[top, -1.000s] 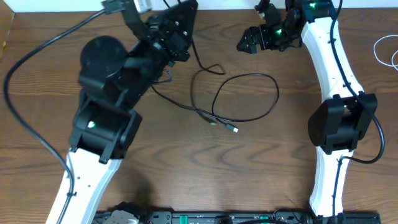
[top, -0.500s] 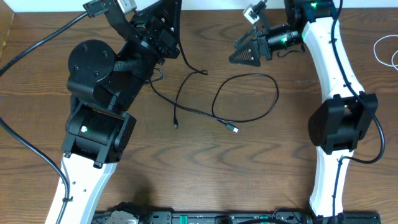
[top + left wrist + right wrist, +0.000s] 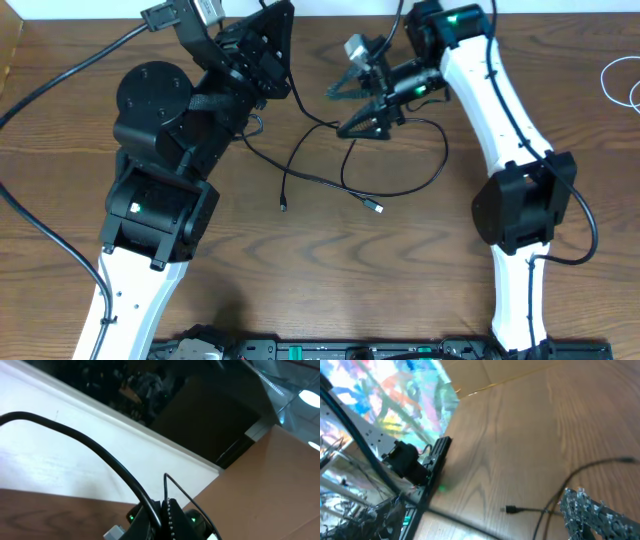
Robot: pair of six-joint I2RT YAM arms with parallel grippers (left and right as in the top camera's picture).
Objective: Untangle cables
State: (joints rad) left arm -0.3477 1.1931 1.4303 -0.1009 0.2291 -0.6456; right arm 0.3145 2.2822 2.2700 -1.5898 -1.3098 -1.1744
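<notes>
black cable (image 3: 445, 155), brown table (image 3: 300, 260), possibly white cable (image 3: 608, 72)

Your left gripper (image 3: 166, 510) has its jaws pinched on the cable (image 3: 445, 155), which trails onto the table (image 3: 330, 260) and loops beneath your right gripper (image 3: 337, 112). Both plug ends (image 3: 378, 208) lie toward the arm bases from those spread jaws. A second cable (image 3: 622, 85) lies far to their right.

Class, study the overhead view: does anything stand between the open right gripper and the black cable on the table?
Nothing visible does. The right gripper is open, and its fingertips are seen over the left end of the black cable loop, with more black cable close by. Its height above the cable cannot be judged.
</notes>
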